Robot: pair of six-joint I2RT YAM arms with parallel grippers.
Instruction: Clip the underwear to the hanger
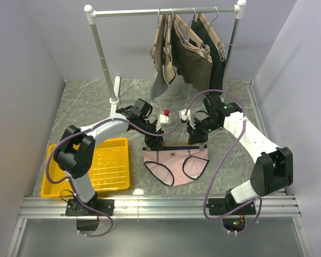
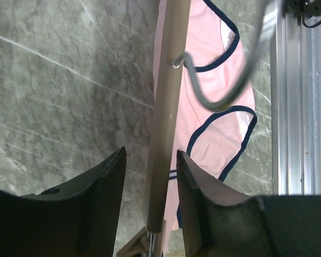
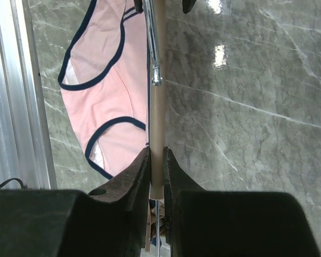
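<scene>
The underwear, small soft pale pink briefs with navy edging, hangs by its waistband from the hanger above the grey marbled table top just beside both hands, on the side toward the arm bases. Its waistband runs along the hanger, a slim tan bar with a silver wire hook. The right gripper is pressed together on the bar near its end. The left gripper stands spread, one finger on each side of the bar with gaps showing. The cloth is probably light and limp and would bunch or slip, so the firmer waistband hem right by a clip seems the place to pinch; the bar looks stiff and smooth, best held near its ends. Only the top view shows both hands at one hanger. Only the wrist views show finger contact, and what may be the clip just inside the left fingertips, too cropped to be sure.
</scene>
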